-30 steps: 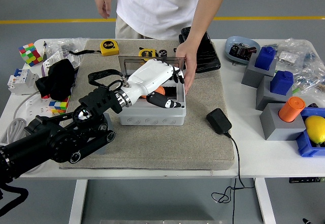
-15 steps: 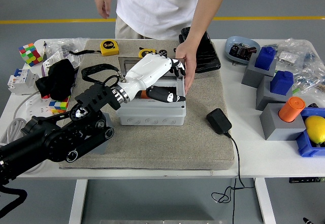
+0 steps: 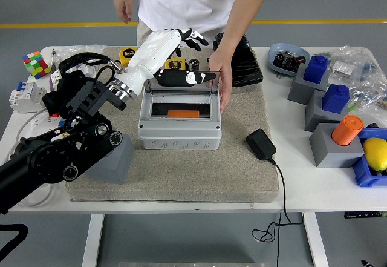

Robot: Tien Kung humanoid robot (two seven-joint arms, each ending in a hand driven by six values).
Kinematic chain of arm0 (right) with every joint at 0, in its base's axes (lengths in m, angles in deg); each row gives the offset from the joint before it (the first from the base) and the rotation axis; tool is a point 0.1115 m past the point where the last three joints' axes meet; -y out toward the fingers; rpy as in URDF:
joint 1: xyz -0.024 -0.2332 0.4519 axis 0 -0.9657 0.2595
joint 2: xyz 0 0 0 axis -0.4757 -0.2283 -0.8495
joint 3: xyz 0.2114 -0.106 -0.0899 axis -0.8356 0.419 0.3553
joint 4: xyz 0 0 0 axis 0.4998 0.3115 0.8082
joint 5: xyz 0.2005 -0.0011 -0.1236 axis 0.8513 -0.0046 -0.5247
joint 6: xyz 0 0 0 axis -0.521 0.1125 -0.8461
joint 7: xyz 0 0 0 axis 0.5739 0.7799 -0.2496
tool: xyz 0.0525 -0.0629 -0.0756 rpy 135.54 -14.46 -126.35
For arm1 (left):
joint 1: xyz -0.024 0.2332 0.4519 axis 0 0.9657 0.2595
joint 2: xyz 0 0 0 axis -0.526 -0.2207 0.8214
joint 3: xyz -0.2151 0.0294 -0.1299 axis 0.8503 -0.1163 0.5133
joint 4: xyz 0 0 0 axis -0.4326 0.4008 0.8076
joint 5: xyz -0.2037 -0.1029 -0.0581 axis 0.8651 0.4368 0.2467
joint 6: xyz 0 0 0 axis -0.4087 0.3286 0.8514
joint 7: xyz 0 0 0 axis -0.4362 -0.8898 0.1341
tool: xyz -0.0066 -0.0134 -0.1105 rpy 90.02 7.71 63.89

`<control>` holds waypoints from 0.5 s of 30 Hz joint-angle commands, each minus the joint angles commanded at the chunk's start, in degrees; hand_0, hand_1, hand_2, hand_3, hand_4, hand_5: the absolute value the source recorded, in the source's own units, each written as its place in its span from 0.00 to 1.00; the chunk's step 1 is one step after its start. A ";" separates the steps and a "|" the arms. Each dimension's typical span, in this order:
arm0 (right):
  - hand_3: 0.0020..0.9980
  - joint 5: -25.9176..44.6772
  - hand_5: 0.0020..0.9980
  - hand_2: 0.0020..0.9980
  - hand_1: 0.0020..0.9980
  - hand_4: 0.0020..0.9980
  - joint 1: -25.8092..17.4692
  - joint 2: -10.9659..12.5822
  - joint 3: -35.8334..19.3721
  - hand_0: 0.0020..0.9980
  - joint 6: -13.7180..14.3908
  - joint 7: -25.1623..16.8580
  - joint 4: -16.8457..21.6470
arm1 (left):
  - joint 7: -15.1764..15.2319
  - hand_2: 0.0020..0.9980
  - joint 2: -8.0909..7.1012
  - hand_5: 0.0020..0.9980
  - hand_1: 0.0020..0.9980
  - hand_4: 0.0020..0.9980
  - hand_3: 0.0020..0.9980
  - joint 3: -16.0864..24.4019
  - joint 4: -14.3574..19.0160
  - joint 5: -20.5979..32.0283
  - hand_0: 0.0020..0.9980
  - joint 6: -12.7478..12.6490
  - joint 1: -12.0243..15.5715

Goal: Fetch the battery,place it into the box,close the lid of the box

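Above box (image 3: 179, 135) — left hand (image 3: 172, 58) lifted.

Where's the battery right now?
In the head view, the orange battery lies inside the open grey box at the mat's centre, below the raised left hand and beside the person's hand steadying the box's right edge.

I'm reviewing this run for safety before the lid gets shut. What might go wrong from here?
The person's hand rests against the gray box at its right wall, beside the raised clear lid; closing it may pinch fingers. The left hand, fingers spread, sits above the lid's top edge and may slip off. The orange battery already lies inside.
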State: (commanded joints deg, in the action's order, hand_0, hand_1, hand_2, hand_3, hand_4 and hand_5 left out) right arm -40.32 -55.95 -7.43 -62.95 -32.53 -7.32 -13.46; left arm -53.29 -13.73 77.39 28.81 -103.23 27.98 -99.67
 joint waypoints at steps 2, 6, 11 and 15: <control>0.55 -0.04 0.38 0.67 0.67 0.99 -0.15 0.05 -0.03 0.64 0.03 0.06 -0.04 | -2.98 0.80 -0.34 1.00 0.84 1.00 0.80 -0.19 -0.09 0.25 0.79 2.45 0.73; 0.55 -0.31 0.38 0.67 0.67 0.99 -0.55 -0.02 -0.55 0.64 0.16 0.04 -0.15 | -8.31 0.77 -1.39 1.00 0.80 1.00 0.78 -0.39 1.64 0.76 0.75 6.96 2.88; 0.55 -0.59 0.38 0.67 0.67 0.99 -0.38 0.09 -1.10 0.64 0.30 -0.03 0.10 | -8.20 0.77 -3.29 1.00 0.80 1.00 0.78 -0.02 6.20 2.06 0.75 6.86 4.87; 0.55 -0.60 0.39 0.67 0.67 0.99 -0.19 0.41 -1.14 0.64 0.22 0.11 0.09 | -9.47 0.75 -4.12 1.00 0.78 1.00 0.77 -0.33 7.75 2.43 0.73 7.63 5.19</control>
State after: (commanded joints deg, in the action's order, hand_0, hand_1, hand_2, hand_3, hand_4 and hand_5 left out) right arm -40.92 -56.14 -7.01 -64.09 -32.31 -7.21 -13.38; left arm -62.76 -17.85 77.06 36.57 -100.79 35.61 -94.48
